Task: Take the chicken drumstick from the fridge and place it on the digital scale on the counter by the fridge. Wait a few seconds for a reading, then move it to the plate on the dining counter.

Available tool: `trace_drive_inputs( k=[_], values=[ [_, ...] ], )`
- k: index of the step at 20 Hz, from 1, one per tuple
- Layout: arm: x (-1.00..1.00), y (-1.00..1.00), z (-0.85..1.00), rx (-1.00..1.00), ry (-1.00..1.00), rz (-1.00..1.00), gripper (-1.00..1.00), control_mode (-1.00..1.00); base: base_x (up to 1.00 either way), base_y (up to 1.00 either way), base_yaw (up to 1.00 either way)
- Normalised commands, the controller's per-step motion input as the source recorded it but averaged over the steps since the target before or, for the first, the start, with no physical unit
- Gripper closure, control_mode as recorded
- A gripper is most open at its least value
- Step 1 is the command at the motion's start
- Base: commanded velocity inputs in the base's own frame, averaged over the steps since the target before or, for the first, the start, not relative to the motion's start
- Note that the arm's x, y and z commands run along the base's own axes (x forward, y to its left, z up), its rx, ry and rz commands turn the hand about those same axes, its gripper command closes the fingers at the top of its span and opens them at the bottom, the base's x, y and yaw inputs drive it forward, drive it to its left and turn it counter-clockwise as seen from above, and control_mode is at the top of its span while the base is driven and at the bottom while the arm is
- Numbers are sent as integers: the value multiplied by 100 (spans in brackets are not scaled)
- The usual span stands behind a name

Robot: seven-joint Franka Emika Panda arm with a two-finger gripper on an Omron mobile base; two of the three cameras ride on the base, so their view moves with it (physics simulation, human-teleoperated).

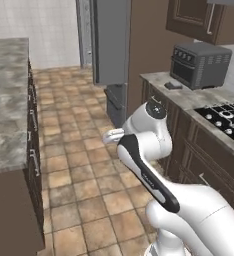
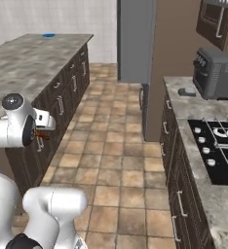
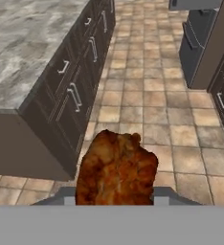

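One white arm with dark joints fills the lower right of the left base view, folded at the elbow and reaching forward, away from the camera, so that its wrist ends low over the brown tiled floor [image 1: 84,150] near the frame's centre. In the right base view we see the same arm at the left edge, its two-finger gripper [image 2: 42,135] held beside the wrist and pointing toward the dark drawer fronts of the long grey-brown marbled dining counter [image 2: 33,63].

We find the jaws pinched onto the small reddish-brown chicken drumstick [image 3: 116,170], which bulks at the bottom centre of the hand view between grey finger parts on either side. Its long axis seems to run along the gripper's line of sight, up the frame and away from the camera; we cannot tell which end leads. In the right base view only an orange-brown sliver of it shows, sticking out to the right.

Beyond the drumstick the floor runs up the hand view between the counter at upper left and the tall grey metallic fridge [image 3: 195,38] at upper right. A flat round blue plate [image 2: 48,35] lies on the counter's far end, upper left of the right base view. A small low grey digital scale [image 1: 173,86] sits on the short counter, just in front of a dark grey toaster oven [image 1: 200,64].
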Motion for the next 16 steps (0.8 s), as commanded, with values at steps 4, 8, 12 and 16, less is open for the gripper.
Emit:
trace_drive_inputs(
  k=[4,8,12,16],
  values=[
    [0,0,0,0,0,0,100,100,-17,100,-29],
    [0,0,0,0,0,0,100,100,-1,100,-26],
    [0,0,0,0,0,0,100,100,0,100,-21],
    [0,0,0,0,0,0,100,100,-1,100,-18]
  ],
)
